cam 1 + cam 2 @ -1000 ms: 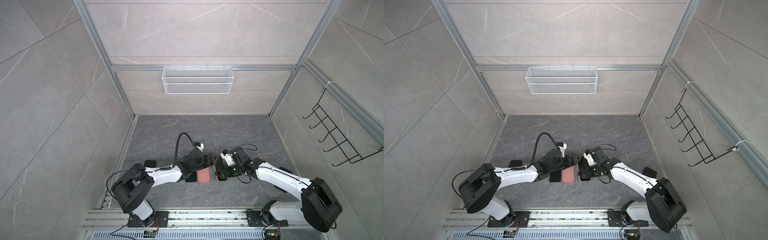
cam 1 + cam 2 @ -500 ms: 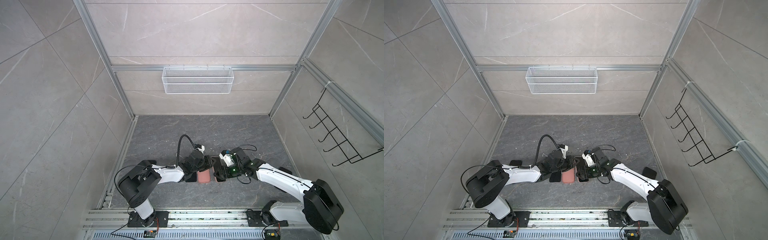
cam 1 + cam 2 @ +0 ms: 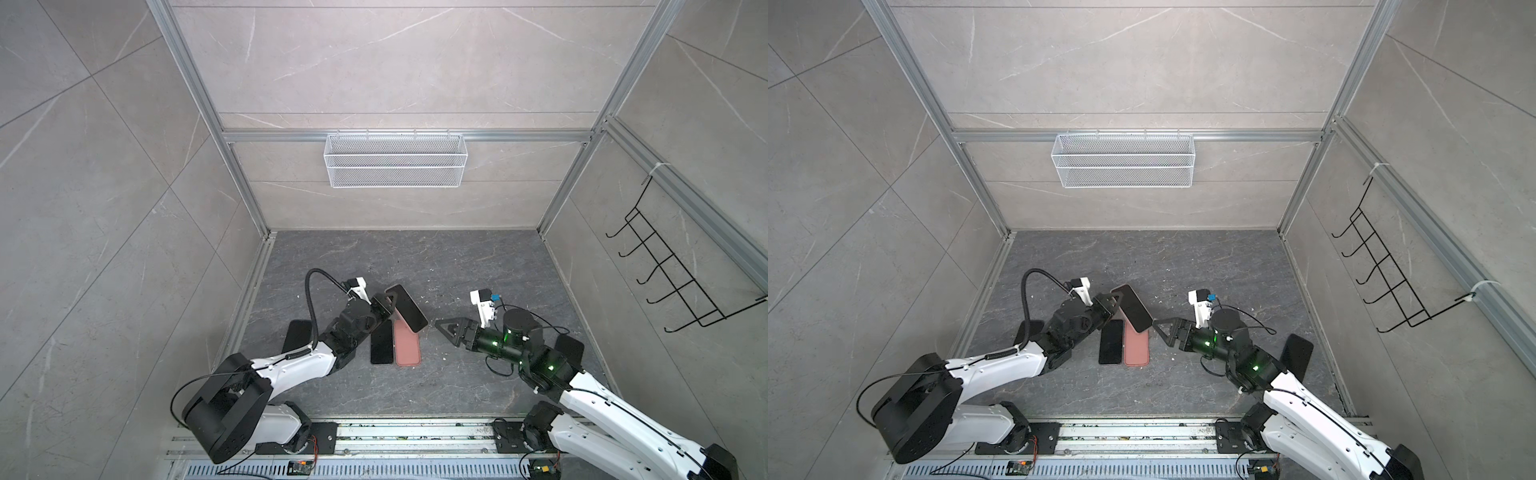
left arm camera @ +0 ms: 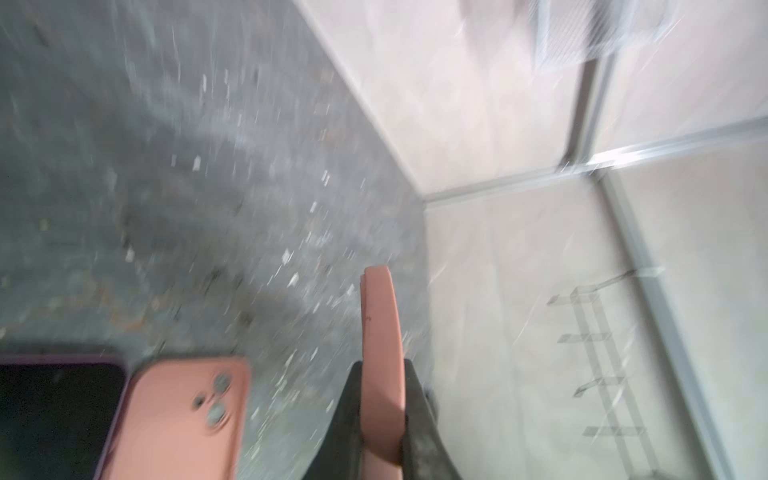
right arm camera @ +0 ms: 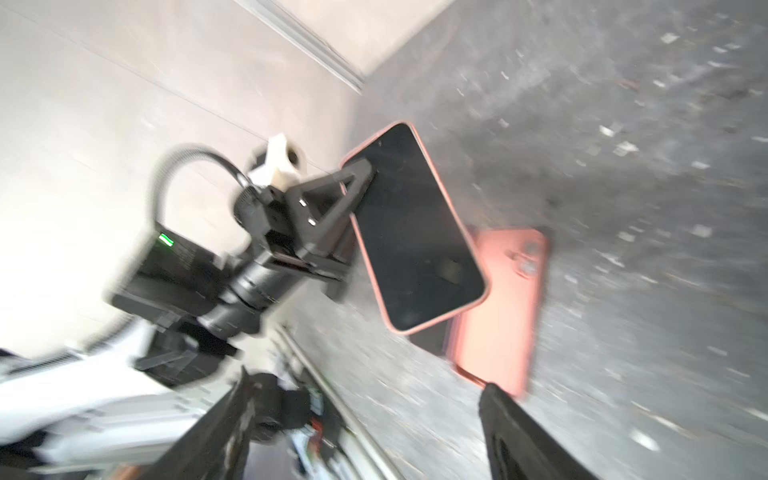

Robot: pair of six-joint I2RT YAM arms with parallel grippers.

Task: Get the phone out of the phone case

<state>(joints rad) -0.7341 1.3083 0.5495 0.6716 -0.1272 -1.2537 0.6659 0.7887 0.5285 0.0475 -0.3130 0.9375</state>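
Left gripper: my left gripper [image 3: 390,302] was pinched shut on one long edge of the glossy black phone in its salmon-pink, matte, round-cornered case [image 3: 406,307], near the phone's far end.
Task's thing: the cased phone was held clear of the dark grey stone-patterned floor [image 3: 415,257], tilted, with its screen facing up and toward my right arm.
Right gripper: my right gripper [image 3: 441,324] stood wide open with nothing in it.
Key relation: the phone's long axis ran from far-left to near-right. Its free near-right corner lay just left of my right fingertips, apart from them. My right arm was the nearer one to that free end.
Next move, as I judged it: the right jaws needed to close on the case rim while the left kept its hold.
Floor below: a flat pink slab lying back-up with its lens cluster showing [image 3: 407,343] sat just beside a black-screened phone with a purplish rim [image 3: 382,343].
Uncertain: I could not tell whether the slab held a phone.
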